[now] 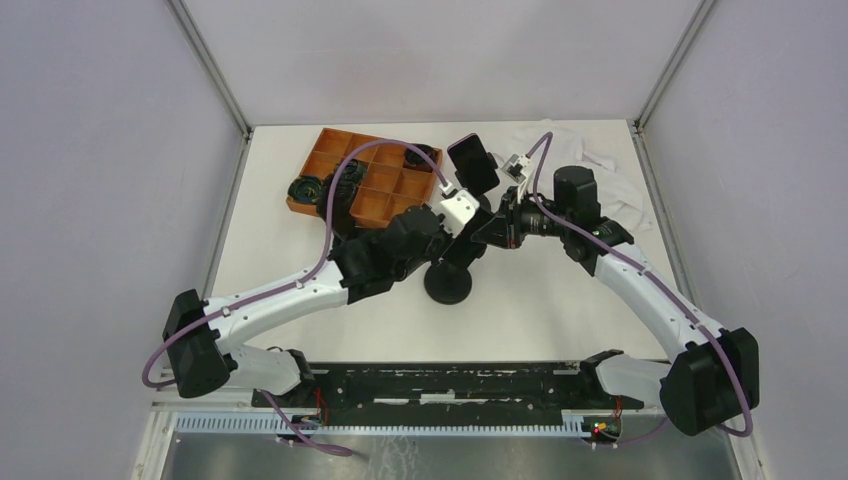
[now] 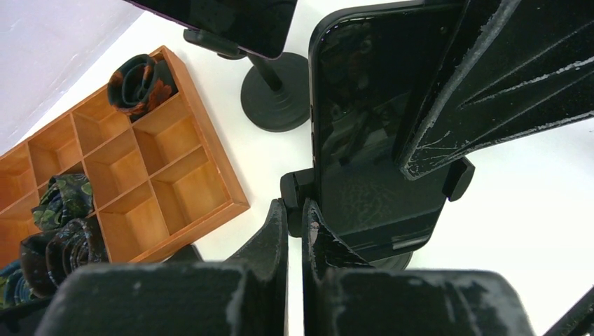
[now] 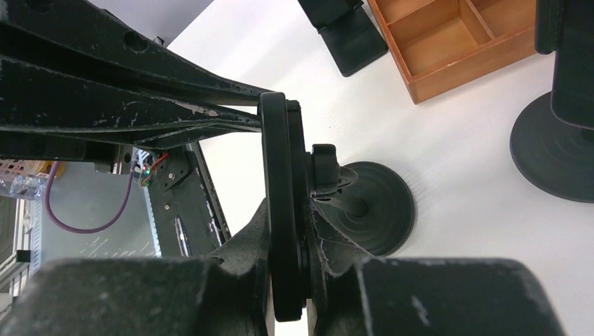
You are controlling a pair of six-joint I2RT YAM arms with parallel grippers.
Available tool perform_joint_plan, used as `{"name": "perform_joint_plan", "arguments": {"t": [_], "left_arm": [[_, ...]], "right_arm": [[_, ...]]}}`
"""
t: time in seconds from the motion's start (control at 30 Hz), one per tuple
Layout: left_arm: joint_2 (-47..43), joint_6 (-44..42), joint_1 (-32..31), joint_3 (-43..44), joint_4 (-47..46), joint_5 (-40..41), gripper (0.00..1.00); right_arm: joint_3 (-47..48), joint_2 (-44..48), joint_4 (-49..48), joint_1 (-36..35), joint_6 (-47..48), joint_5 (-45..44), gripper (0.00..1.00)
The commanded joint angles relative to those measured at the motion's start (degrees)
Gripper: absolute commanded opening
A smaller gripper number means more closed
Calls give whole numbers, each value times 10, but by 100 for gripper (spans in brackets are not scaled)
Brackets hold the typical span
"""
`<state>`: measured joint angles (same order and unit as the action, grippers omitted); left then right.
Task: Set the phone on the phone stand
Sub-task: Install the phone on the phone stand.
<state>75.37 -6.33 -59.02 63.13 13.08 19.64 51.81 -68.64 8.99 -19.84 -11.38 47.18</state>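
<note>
There are two phones: one phone (image 2: pixel 364 105) between the fingers of the right tool (image 3: pixel 287 210), the other phone (image 2: pixel 224 17) beyond the left tool (image 2: pixel 295 213). There are two phone stands: one phone stand (image 3: pixel 375 206) under the right tool, one phone stand (image 2: pixel 277 94) farther off. One wooden tray (image 2: pixel 212 136). At least three rolled ties (image 2: pixel 136 80). One white cloth (image 1: pixel 620 170).

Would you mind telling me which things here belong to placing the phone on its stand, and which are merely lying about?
Job in hand: phone, gripped by the right hand; phone stand.
Lying about: wooden tray; rolled ties; second stand carrying a second phone; white cloth.
</note>
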Motion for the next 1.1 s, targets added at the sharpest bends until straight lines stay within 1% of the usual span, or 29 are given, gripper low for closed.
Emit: {"name": "perform_joint_plan", "arguments": {"t": [0.0,0.3,0.6,0.7,0.87,1.07], "left_arm": [[-53,-12,-42,8,-52,7,2],[-49,-5,-71,0,-64,73,2],[-36,-1,-106,12,-63,152,2],[-31,-4,-117,17,-63,171,2],[-25,-7,-126,21,-63,174,2],[-43,5,-128,15,-66,147,2]], "right_arm": [[12,-31,30,25,10,-250,0],[12,-34,30,22,-1,-284,0],[22,-48,39,19,-38,-333,0],[22,-48,37,19,-47,-337,0],[25,-49,40,15,-46,-347,0],[27,-46,44,3,-32,-374,0]]}}
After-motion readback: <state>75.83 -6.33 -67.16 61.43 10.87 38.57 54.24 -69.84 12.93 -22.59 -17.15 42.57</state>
